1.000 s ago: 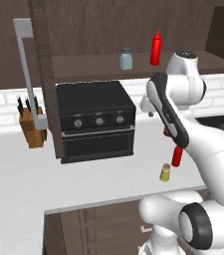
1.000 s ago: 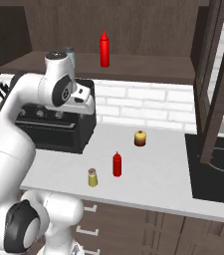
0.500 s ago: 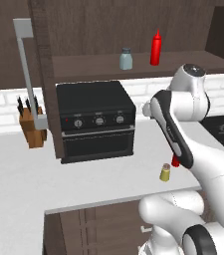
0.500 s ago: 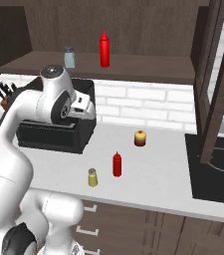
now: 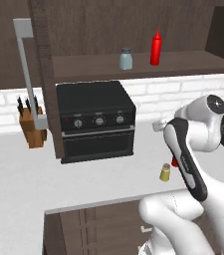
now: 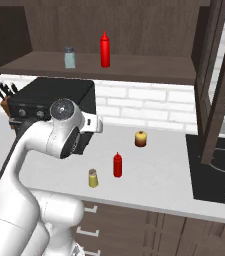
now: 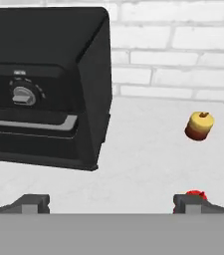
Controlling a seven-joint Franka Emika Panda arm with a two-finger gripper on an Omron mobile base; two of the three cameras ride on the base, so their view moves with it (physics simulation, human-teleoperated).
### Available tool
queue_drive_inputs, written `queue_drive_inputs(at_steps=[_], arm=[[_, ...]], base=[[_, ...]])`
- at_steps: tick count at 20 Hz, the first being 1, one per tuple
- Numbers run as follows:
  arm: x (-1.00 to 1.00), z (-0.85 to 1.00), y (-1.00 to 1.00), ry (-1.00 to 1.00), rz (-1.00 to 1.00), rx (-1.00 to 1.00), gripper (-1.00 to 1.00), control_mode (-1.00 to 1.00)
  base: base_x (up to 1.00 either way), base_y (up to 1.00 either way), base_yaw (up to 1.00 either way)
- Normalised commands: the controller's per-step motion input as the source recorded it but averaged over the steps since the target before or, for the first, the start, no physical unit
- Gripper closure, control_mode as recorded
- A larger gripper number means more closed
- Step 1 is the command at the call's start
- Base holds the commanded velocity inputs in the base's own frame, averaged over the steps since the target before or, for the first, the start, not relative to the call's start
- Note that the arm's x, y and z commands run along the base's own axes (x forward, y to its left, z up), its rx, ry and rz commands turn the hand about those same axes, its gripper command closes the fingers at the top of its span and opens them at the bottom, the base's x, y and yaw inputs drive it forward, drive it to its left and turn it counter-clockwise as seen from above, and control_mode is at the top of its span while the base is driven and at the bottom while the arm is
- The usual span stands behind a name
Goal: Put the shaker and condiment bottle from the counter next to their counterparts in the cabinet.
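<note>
Smooth matte counter [image 6: 169, 180] w/ stubby yellow cylindrical shaker [image 6: 92, 178] beside glossy red cone-nozzled condiment bottle [image 6: 117, 165]; no legible labels; gripper [image 7: 112, 203] jaws spread wide, empty.

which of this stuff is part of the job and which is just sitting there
Part of the job: yellow shaker, shorter red bottle, counter, blue-grey shaker, tall red bottle, cabinet shelf.

Just sitting there: black oven, knife block, yellow-and-red lump, cooktop.
</note>
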Motion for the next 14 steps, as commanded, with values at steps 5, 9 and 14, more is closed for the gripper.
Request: queue_drive_inputs(at_steps=[5, 9, 14], arm=[[-0.26, -0.12, -0.11, -0.21, 0.23, 0.00, -1.00, -1.00], [-0.17, 0.00, -0.10, -0.21, 0.30, 0.00, -1.00, -1.00], [-0.02, 0.00, -0.20, -0.21, 0.30, 0.04, -1.00, -1.00]], base=[[0.00, 0.00, 0.00], [0.00, 0.00, 0.00], [0.00, 0.00, 0.00]])
